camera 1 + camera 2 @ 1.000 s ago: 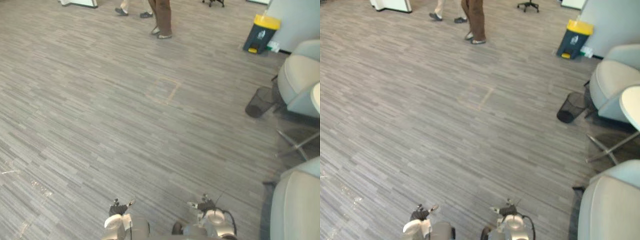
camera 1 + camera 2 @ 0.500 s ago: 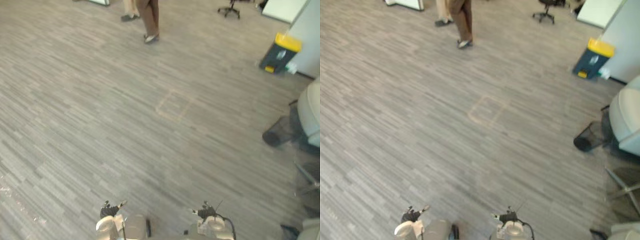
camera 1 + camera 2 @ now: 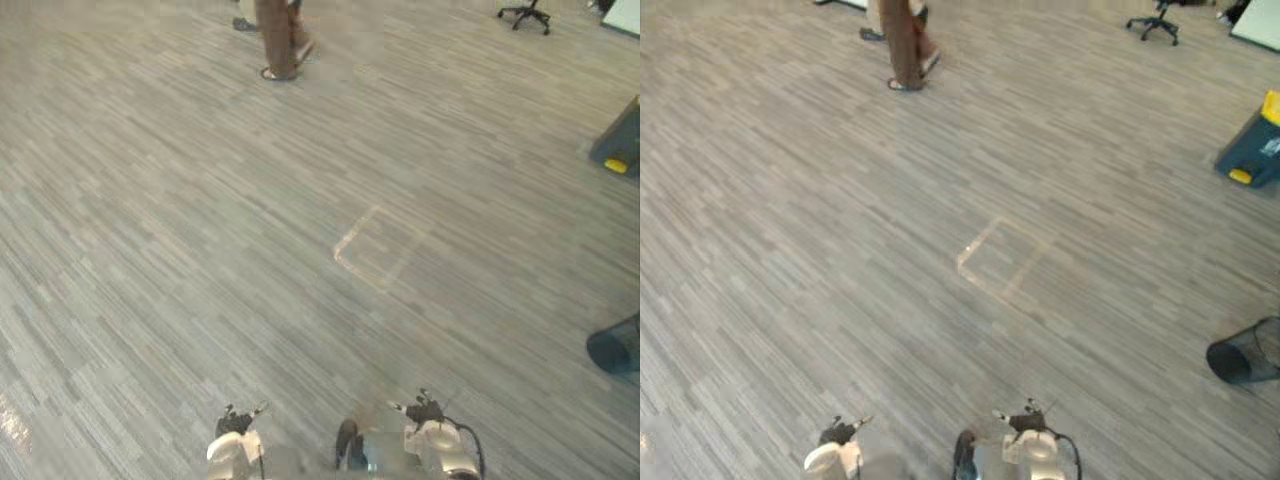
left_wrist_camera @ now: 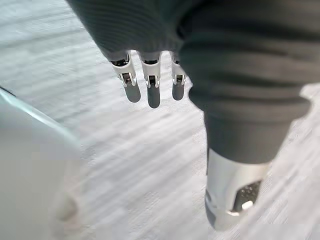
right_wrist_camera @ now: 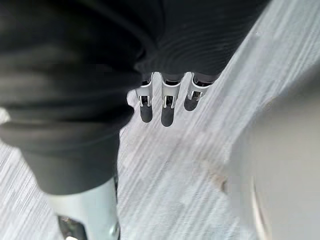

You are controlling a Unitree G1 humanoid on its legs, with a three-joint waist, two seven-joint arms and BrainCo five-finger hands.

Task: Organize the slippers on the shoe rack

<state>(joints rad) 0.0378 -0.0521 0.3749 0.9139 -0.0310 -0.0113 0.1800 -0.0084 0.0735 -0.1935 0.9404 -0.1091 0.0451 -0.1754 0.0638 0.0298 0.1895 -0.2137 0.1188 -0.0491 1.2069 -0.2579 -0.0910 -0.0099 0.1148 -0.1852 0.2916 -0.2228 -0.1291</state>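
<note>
View shift: the whole picture has swung since a second ago, so the camera has turned leftward and the things have not moved; the pale armchairs once at 3 to 5 o'clock have left the frame.
Markers: the taped square [image 3: 380,245] on the floor [image 3: 180,260] now sits just past centre toward 3 to 4 o'clock. The yellow-lidded bin [image 3: 1252,150] has slid out to 2 o'clock and the mesh wastebasket [image 3: 1240,355] to 4 o'clock.
Person: the person's legs [image 3: 275,40] stand at 11 o'clock, well apart from the robot, and seem to have stepped leftward, though the pan makes that hard to judge.
Left robot hand [image 4: 152,95]: hangs over bare floor with fingers straight and spread, holding nothing.
Right robot hand [image 5: 167,107]: the same, fingers loose and apart, nothing between them.
Slippers and shoe rack: their whereabouts cannot be told from these views (neither robot hand carries a slipper).
Meaning for the task: this is judged a searching or walking stage, with no sorting begun and the turn likely seeking the rack.
Cut off: the person ends above the knee at 12 o'clock. The bin and wastebasket are clipped at the 3 o'clock edge. The office chair [image 3: 525,12] at 1 o'clock shows little beyond its wheeled base.
</note>
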